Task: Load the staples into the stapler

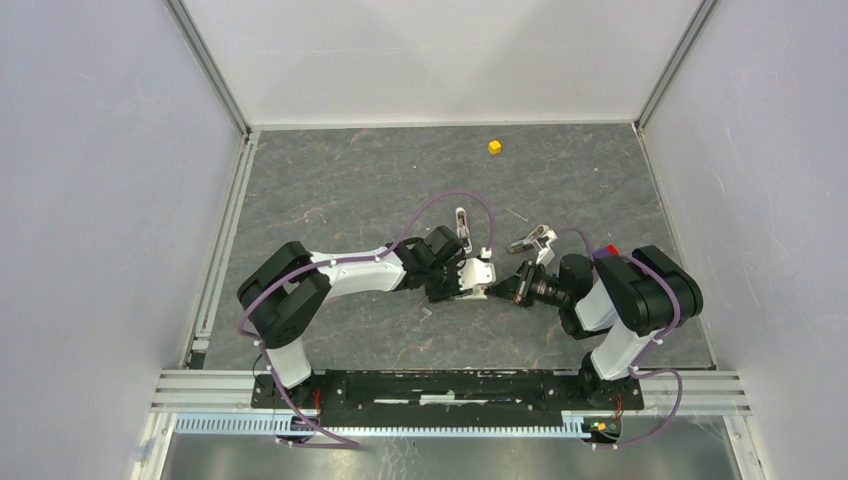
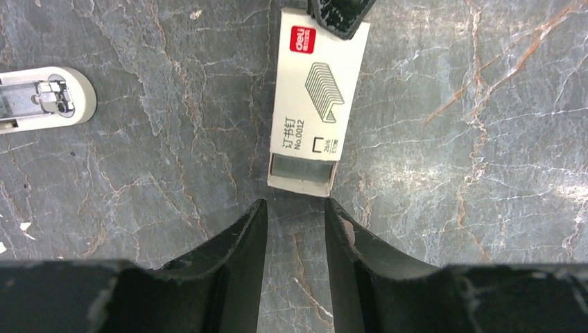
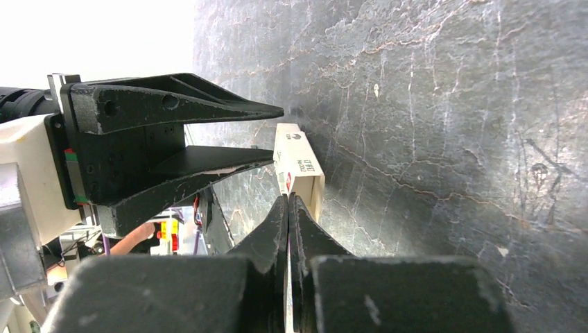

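The staple box [image 2: 315,90], a pale card box with a red logo, is held up off the dark stone table. Its open near end shows the grey staples [image 2: 300,168] inside. My left gripper [image 2: 295,208] is open just short of that end, with only bare table between its fingers. My right gripper [image 3: 288,202] is shut on the box's [image 3: 298,166] far end, and its dark tip [image 2: 338,14] shows at the top of the left wrist view. The white stapler [image 2: 45,100] lies apart to the left with its metal channel exposed. In the top view both grippers meet at mid-table [image 1: 495,285].
A small yellow cube [image 1: 494,147] sits far back on the table. White walls enclose the table, with an aluminium rail [image 1: 225,240] along the left side. Tiny pale scraps [image 2: 26,225] lie near the stapler.
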Controlling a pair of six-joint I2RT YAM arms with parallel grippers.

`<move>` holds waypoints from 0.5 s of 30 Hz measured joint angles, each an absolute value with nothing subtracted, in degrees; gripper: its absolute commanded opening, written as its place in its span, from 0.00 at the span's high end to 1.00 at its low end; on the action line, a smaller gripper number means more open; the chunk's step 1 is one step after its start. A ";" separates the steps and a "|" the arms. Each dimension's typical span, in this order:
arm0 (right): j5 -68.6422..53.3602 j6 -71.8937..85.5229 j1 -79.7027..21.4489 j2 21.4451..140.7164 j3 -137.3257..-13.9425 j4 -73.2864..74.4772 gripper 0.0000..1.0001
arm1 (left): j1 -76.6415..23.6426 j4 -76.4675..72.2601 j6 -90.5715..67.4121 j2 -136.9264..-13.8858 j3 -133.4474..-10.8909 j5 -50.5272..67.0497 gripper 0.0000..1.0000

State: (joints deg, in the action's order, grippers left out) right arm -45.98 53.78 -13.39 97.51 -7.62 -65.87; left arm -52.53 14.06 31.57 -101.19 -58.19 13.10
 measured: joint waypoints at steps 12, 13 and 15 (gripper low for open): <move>-47.53 53.76 -12.78 98.06 -7.49 -65.98 1.00 | -52.53 14.74 32.25 -99.72 -56.95 13.41 0.30; -47.53 53.76 -12.95 98.06 -7.49 -65.95 1.00 | -52.53 14.90 32.25 -99.74 -56.97 13.85 0.30; -47.53 53.74 -13.30 98.06 -7.49 -65.98 1.00 | -52.53 15.22 32.29 -99.83 -57.23 14.39 0.30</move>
